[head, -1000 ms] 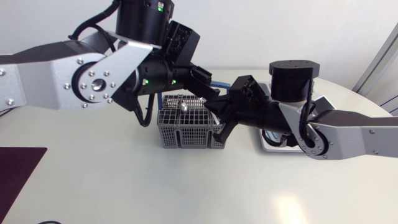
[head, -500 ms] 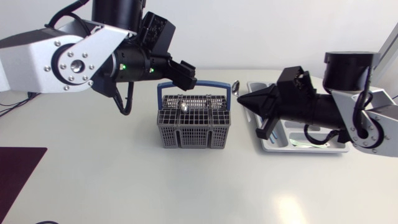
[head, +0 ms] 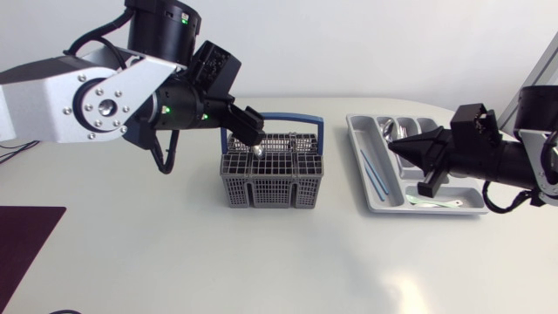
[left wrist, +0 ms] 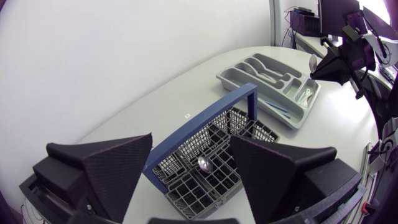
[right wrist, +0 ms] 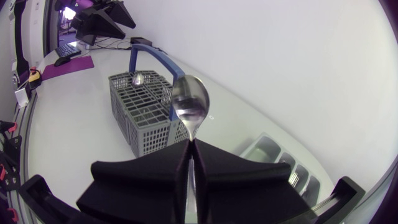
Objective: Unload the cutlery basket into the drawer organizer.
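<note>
A grey cutlery basket (head: 272,179) with a blue handle (head: 301,118) stands mid-table, a spoon (head: 259,150) upright in its rear compartment. My left gripper (head: 253,133) hovers open just above the basket's rear left; the spoon (left wrist: 203,163) shows below, between its fingers, untouched. My right gripper (head: 394,146) is shut on another spoon (right wrist: 189,102), bowl pointing away from the fingers. It hangs over the grey drawer organizer (head: 362,144) at the right. The basket (right wrist: 146,115) lies ahead of it.
The organizer (left wrist: 273,78) holds thin cutlery with light blue handles (head: 375,170) in a long slot and a pale piece (head: 436,202) in its front compartment. A dark purple mat (head: 26,240) lies at the table's left front edge.
My right arm drew back to the right from the basket, carrying its spoon over the organizer. My left gripper opened, swung left and returned above the basket.
</note>
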`<state>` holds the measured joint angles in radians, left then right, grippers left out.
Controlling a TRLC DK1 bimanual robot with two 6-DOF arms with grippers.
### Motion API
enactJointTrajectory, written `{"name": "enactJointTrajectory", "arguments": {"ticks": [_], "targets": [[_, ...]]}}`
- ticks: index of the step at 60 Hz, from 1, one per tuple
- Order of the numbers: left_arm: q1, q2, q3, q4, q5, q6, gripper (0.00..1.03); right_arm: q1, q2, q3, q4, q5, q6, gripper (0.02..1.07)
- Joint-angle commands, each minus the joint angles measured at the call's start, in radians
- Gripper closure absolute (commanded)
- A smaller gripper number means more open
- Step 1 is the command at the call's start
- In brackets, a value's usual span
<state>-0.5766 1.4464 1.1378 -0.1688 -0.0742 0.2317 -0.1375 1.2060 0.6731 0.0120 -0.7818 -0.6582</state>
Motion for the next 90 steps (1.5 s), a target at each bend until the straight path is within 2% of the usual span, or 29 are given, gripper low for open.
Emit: {"name": "enactJointTrajectory", "arguments": {"ticks": [1,6,12,18,23,40,60,76,86,90], "targets": [[0.012,-0.015,-0.038,-0.014,0.014,0.018,0.11,-0.076,0.009,0.026,-0.060,-0.040,-0.116,1.02],[0.015,-0.007,-0.049,-0.017,0.022,0.021,0.11,-0.149,0.043,0.060,-0.133,-0.076,-0.230,1.02],[0.014,0.017,-0.044,-0.031,0.028,0.027,0.11,-0.206,0.115,0.125,-0.308,-0.094,-0.448,1.02],[0.014,0.039,-0.038,-0.035,0.031,0.027,0.11,-0.243,0.176,0.143,-0.353,-0.088,-0.574,1.02],[0.012,0.052,-0.035,-0.035,0.031,0.027,0.11,-0.267,0.239,0.174,-0.437,-0.080,-0.710,1.02],[0.009,0.077,-0.024,-0.037,0.031,0.027,0.11,-0.307,0.414,0.269,-0.561,0.056,-1.026,1.02],[-0.005,0.097,-0.006,-0.049,0.031,0.021,0.11,-0.313,0.604,0.493,-0.705,0.257,-1.183,1.02],[-0.011,0.095,0.002,-0.064,0.031,0.018,0.11,-0.269,0.664,0.508,-0.681,0.363,-1.193,1.02],[-0.014,0.095,0.011,-0.072,0.031,0.018,0.11,-0.240,0.670,0.476,-0.603,0.406,-1.192,1.01],[-0.016,0.095,0.019,-0.080,0.031,0.018,0.11,-0.232,0.675,0.474,-0.598,0.418,-1.189,0.90]]}}
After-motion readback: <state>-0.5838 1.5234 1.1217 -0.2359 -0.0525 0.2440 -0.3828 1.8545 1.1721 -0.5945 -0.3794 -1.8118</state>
